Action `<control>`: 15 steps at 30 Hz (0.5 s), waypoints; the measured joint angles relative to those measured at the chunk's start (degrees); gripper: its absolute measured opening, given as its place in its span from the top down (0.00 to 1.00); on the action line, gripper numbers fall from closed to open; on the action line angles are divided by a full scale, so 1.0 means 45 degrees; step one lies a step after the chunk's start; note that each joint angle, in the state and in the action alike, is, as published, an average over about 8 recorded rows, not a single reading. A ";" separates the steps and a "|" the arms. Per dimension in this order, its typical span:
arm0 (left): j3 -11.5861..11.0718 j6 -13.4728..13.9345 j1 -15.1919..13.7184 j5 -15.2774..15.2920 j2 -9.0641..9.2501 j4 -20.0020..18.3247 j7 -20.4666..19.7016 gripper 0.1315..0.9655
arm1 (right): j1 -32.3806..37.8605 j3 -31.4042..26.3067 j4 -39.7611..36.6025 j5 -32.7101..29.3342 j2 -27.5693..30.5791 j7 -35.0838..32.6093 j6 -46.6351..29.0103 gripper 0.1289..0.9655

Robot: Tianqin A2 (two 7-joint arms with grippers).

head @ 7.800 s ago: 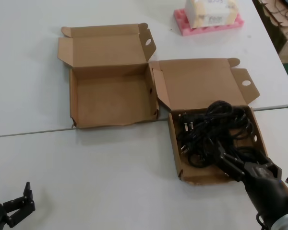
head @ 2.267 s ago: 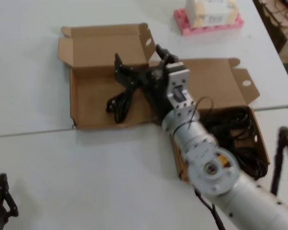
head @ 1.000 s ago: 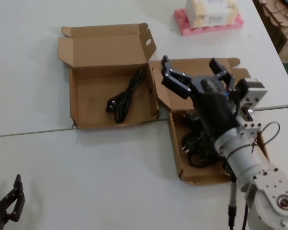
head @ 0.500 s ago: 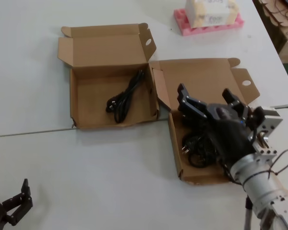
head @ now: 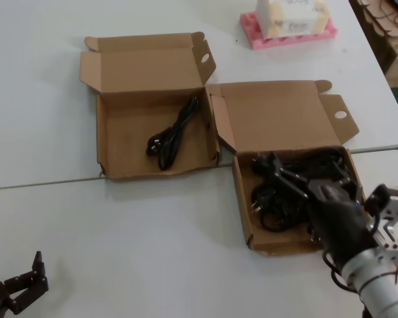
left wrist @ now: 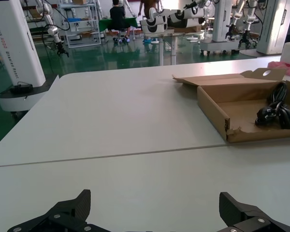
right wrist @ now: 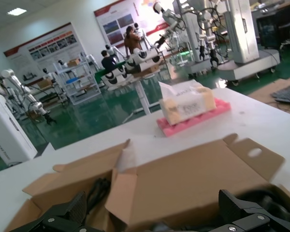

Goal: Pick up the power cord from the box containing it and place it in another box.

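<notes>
1. Left gripper point(head: 20, 286), parked at the table's 7 o'clock corner in the head view, shows its fingers spread wide with nothing between them; most of its body is cut off by the picture's edge.
2. At 11 o'clock sits another box point(head: 152, 169), its lid thrown back, with one power cord point(head: 173, 132) lying folded on its floor, plug end toward the near wall; the left wrist view catches the same cord point(left wrist: 275, 110) clearly, its near end toward the box's front wall.
3. Touching that box's right flank, toward 4 o'clock, is a second box, filled with a tangle of black cords point(head: 273, 202); how many lie in the heap cannot be told.
4. Right gripper point(head: 308, 177) hangs over this second box, fingers splayed and holding nothing, its black body hiding much of the tangle.
5. At 1 o'clock, a pink foam tray point(head: 288, 36) carries a pale packet point(head: 292, 16), partly cut off at the top.
6. Count: two cardboard boxes, two grippers, one separated cord, on the white table point(head: 40, 99).
</notes>
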 joint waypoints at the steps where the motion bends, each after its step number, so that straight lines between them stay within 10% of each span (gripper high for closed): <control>1: 0.0000 0.0000 0.0000 0.0000 0.0000 0.0000 0.0000 0.09 | -0.0121 0.0068 0.0029 0.0038 0.0016 0.0000 -0.0030 0.00; 15: 0.0000 0.0000 0.0000 -0.0001 0.0000 0.0000 0.0000 0.00 | -0.1816 0.1024 0.0440 0.0567 0.0239 0.0000 -0.0449 0.00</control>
